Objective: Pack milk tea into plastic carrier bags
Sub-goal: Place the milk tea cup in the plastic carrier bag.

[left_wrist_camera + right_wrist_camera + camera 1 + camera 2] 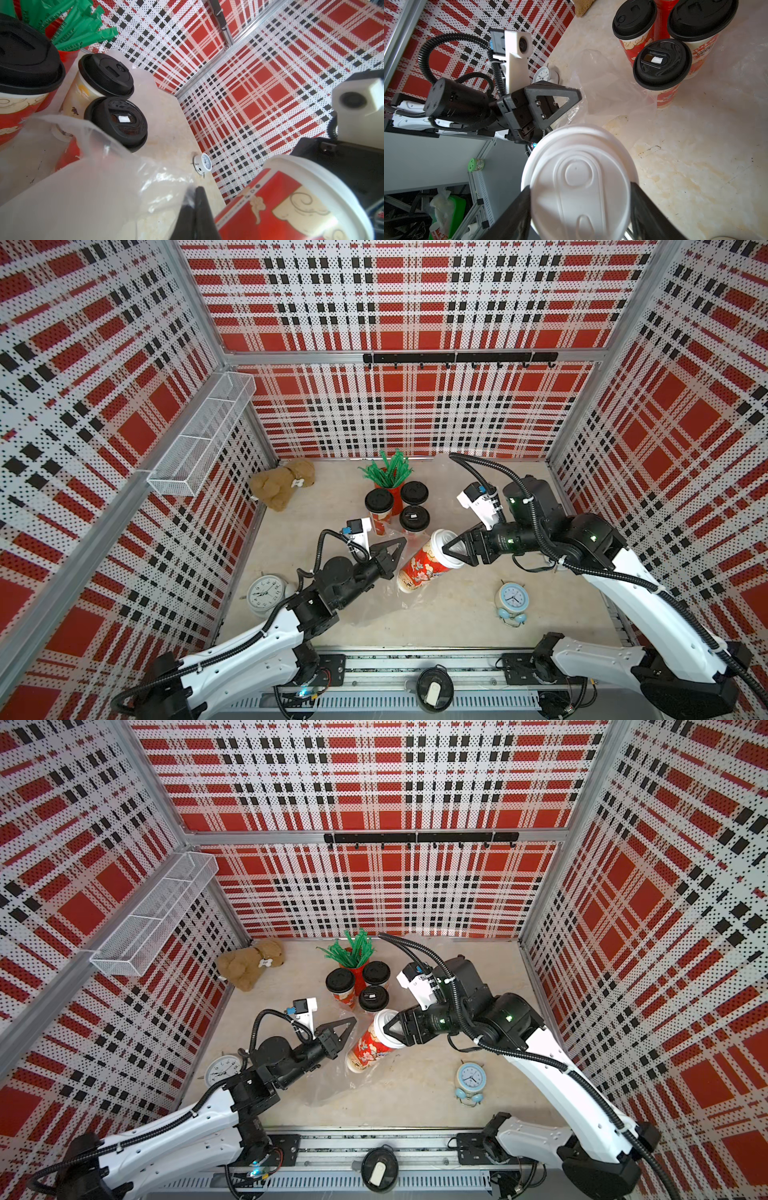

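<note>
right gripper (452, 549): fingers spread wide around the lid end of the white-lid cup (422, 568), one on each side of the rim. the right wrist view shows both black fingers (512, 216) pressed against the lid's edge.
white-lid cup: in the middle of the tabletop (457, 614), tilted. the lid leans toward the right edge and the base points toward the left and near edges. the base is low over clear plastic; cannot tell whether it touches the tabletop or sits inside the bag.
left gripper (400, 544): fingers closed tight, pinching a fold of the plastic bag (332, 1090). the tip is just beside the cup's red side; no contact visible.
plastic bag: thin, clear and crumpled. it spreads from the left gripper toward the near edge, under the tilted cup. in the left wrist view it bulges up beside the fingers (202, 212).
black-lid cups (379, 502): three, upright, bunched together between the middle and the far edge, apart from both grippers. one lid has a white patch in its tab.
straw pot (388, 475): red, full of green straws, right behind the three cups.
teddy bear (282, 485): far left corner.
white clock (266, 593): left edge, by the left arm.
blue clock (513, 601): near right part, well apart from the cups.
</note>
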Robot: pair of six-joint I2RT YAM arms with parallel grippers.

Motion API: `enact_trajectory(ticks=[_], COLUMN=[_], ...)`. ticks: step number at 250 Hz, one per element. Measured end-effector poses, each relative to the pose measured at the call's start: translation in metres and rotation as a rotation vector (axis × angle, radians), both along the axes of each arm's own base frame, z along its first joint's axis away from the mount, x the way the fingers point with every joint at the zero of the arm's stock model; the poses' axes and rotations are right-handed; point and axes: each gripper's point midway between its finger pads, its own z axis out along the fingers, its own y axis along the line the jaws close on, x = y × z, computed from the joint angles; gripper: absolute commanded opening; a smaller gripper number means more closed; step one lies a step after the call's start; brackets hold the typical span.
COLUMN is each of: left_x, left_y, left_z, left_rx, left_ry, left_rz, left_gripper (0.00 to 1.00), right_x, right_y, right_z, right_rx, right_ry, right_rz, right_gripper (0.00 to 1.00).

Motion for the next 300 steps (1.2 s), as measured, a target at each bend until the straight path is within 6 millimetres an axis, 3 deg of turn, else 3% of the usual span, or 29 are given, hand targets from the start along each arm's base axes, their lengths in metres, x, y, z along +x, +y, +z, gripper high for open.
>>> enact_trajectory(ticks=[91,269,300], left_x=[-0.006,-0.016,-0.017], left_y=[0.007,0.017,0.020], left_z=[-0.006,0.005,0.010], left_rx=[-0.060,-0.171,-0.188], left_ry=[-0.011,-0.081,-0.097], left_rz=[0.073,0.189,0.207], left_gripper=[0.00,0.00,0.00], right_x=[0.004,-0.002,-0.006], right_y=[0.020,0.061,0.069], right_z=[-0.033,-0.090,-0.092], right_rx=[0.019,0.138,0.155], right_ry=[0.044,0.155,0.164], right_rz=[-0.009,-0.054,-0.049], right_gripper=[0.41,0.39,0.39])
